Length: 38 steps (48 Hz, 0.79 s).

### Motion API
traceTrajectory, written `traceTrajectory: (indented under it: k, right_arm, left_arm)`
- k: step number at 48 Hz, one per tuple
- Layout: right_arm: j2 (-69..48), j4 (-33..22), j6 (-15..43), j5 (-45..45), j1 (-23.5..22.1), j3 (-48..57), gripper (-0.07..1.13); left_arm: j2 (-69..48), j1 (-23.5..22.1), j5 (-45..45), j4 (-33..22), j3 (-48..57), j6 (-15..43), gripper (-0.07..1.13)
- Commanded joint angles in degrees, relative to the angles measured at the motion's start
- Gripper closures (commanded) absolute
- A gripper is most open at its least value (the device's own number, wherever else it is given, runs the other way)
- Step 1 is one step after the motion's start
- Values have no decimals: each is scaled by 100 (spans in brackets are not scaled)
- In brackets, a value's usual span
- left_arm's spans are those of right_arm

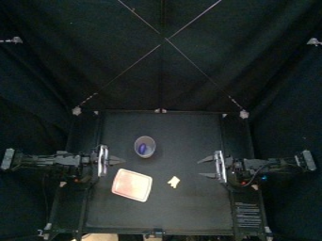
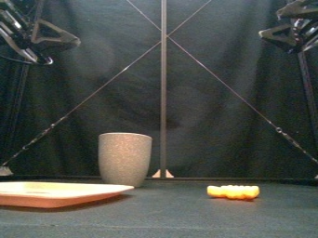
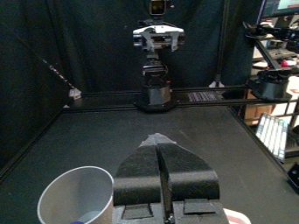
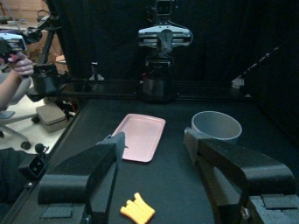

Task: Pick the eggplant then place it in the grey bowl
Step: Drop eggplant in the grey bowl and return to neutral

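- Pink tray (image 1: 132, 184): flat and smooth, a rounded rectangle with a low raised rim. It lies on the matte black bench (image 1: 189, 132) nearest the front edge, left of centre.
- Yellow toy (image 2: 233, 191): small, lumpy and glossy. It lies flat on the bench to the right of the pink tray, apart from it.
- Left claw (image 3: 162, 140): the two dark jaws are pressed together with nothing between them. It is held clear above the bench's left side.
- Right claw (image 4: 155, 138): the jaws are spread wide and empty. It is held above the bench's right side, facing the left claw.
- Grey cup (image 2: 125, 158): tall and round, with a speckled matte wall narrowing slightly toward the base and a pale smooth interior. It stands upright behind the pink tray, apart from it.
- Eggplant (image 1: 146, 146): seen from above as a purple patch inside the grey cup. Its outline cannot be made out.
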Motion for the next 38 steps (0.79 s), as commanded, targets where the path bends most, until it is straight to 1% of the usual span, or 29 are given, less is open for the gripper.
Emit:
traceTrajectory:
  k: [1, 38]
  right_arm:
    - [44, 9, -9, -26, -44, -114, 14]
    - [35, 26, 0, 97, -132, -70, 14]
  left_arm:
    - [18, 18, -26, 18, -79, 0, 109]
    - [26, 26, -26, 35, -70, 9, 109]
